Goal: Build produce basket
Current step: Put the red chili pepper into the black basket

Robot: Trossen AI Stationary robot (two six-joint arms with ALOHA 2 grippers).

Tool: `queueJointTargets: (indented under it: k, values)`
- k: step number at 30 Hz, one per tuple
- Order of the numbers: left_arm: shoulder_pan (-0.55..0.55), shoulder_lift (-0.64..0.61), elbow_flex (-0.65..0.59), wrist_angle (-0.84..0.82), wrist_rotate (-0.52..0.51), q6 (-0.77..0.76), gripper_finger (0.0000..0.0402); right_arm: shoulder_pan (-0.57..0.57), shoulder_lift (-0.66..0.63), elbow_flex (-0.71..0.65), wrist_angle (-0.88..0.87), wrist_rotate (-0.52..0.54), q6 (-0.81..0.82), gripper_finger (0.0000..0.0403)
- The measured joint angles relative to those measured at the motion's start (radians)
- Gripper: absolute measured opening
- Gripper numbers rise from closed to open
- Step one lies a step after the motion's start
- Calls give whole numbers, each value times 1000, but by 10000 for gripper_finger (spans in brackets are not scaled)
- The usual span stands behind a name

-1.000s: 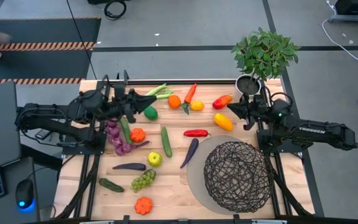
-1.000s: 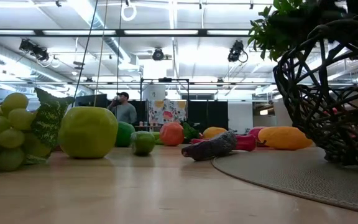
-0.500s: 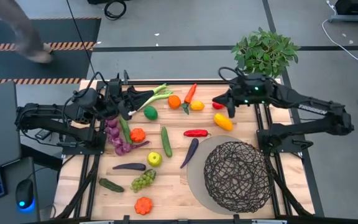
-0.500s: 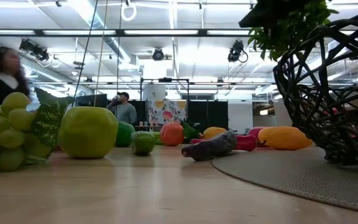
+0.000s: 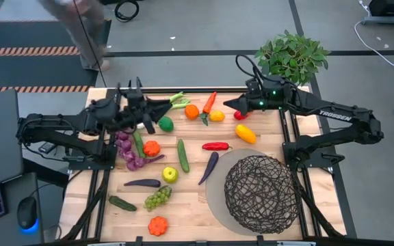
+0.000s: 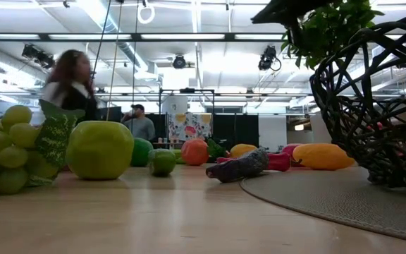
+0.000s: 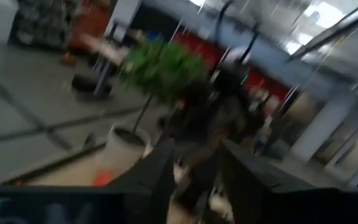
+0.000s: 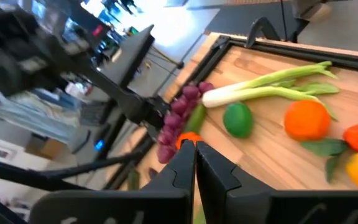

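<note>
High view: the wire basket [image 5: 260, 193] sits on the counter's [image 5: 190, 205] near right corner; the left tool [image 5: 157, 109] hovers by the lime [image 5: 165, 124], fingers parted, empty. Right wrist view: the right tool [image 8: 195, 151] is closed, empty, above the table by the lemon.

High view: overhead, straight down, far enough to take in whole table [image 5: 190, 205], both arms, floor around. Low view: at tabletop height, level across wood into room behind, very close to basket [image 6: 372, 113] and grapes [image 6: 5, 144]. Left wrist view: forward past own fingers [image 7: 160, 174] toward potted plant [image 7: 157, 68], blurred. Right wrist view: close, down over leek [image 8: 260, 87], lime [image 8: 238, 118], orange [image 8: 306, 119]. Shared with high view: same leek [image 5: 173, 101], lime [image 5: 165, 124], orange [image 5: 192, 111].
</note>
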Motion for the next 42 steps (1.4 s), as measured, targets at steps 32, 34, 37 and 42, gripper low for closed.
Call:
queueJointTargets:
  k: [32, 34, 37, 42]
  values:
    - [33, 1, 0, -386, 53, -390, 291, 41, 261, -1, -261, -22, -352, 214]
    - [34, 1, 0, -395, 50, -391, 291, 66, 277, -1, -285, -24, -403, 242]
    - [34, 1, 0, -413, 33, -392, 291, 107, 308, -1, -290, -25, -493, 277]
    - [34, 1, 0, -415, 16, -392, 291, 160, 379, -1, -301, 31, -592, 316]
